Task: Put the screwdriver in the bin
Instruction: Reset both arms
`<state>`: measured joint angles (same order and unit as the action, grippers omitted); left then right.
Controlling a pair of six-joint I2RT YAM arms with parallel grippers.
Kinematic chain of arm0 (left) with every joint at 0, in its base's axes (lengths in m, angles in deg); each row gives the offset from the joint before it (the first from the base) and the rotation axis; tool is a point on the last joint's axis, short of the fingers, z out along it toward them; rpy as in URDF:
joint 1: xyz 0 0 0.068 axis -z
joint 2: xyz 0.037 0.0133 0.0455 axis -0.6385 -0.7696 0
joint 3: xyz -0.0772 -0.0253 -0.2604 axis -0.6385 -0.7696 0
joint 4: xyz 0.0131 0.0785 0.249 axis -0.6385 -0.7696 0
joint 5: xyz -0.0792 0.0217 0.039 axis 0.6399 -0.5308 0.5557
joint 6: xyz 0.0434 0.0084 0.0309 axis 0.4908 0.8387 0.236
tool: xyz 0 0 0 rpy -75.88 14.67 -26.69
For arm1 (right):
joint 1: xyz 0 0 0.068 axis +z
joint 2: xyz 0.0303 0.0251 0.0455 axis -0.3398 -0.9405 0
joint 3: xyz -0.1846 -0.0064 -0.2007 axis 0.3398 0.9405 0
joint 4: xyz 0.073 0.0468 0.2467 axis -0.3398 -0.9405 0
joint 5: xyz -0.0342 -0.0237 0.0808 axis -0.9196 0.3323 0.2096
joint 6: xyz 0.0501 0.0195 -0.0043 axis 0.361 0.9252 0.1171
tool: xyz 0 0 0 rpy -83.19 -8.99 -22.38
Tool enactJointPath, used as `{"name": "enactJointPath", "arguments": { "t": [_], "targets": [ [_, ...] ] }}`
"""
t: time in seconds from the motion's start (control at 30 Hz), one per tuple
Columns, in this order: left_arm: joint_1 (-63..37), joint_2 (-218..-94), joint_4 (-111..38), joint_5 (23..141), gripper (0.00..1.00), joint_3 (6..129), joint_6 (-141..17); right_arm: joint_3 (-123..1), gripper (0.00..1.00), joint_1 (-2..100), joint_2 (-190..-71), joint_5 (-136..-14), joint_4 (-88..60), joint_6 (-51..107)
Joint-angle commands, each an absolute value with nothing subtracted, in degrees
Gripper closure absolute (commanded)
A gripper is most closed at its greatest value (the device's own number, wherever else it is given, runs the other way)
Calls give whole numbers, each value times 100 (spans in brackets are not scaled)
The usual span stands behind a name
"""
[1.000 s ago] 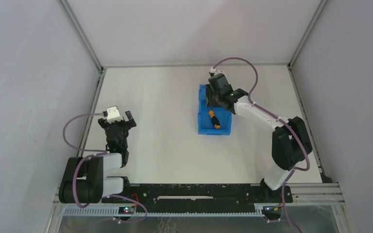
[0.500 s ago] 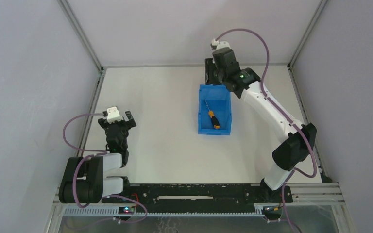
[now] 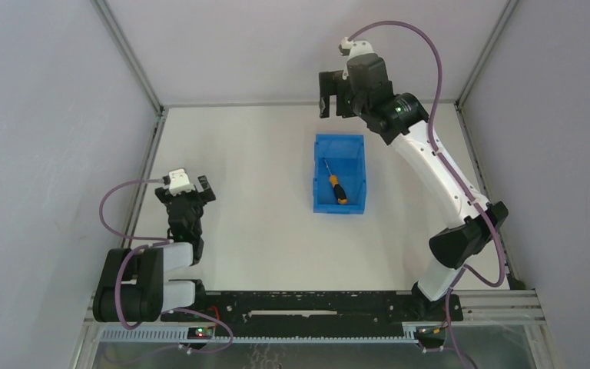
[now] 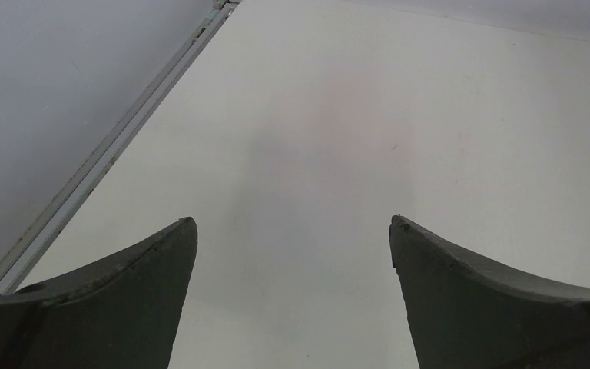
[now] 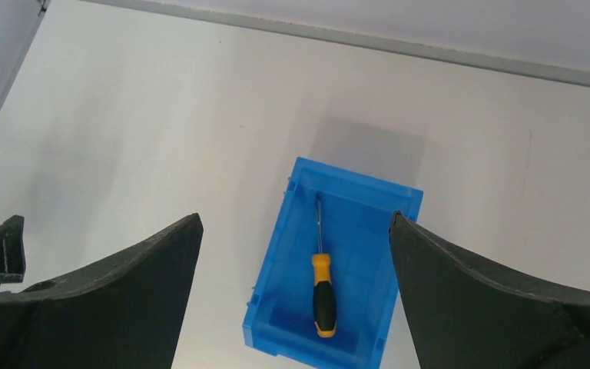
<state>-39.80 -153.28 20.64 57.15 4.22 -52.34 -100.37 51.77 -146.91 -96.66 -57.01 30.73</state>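
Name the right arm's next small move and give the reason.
Probably pull the right arm back toward its base. The screwdriver lies flat inside the bin, and the right claw hangs open and empty high over the bin's far end, touching nothing, so the placing looks done.
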Motion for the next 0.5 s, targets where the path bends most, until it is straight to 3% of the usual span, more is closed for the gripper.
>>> {"name": "enactJointPath", "arguments": {
  "t": [0.0,0.47],
  "targets": [
    [-3950,-15280,2243,5644,0,619,-5094,-10181,0,5051,-14684,-9483,-5846,2976],
    [-3950,-15282,2244,5646,0,622,-5095,-8905,0,3921,-13804,-8906,-5414,2841]
  ]
}}
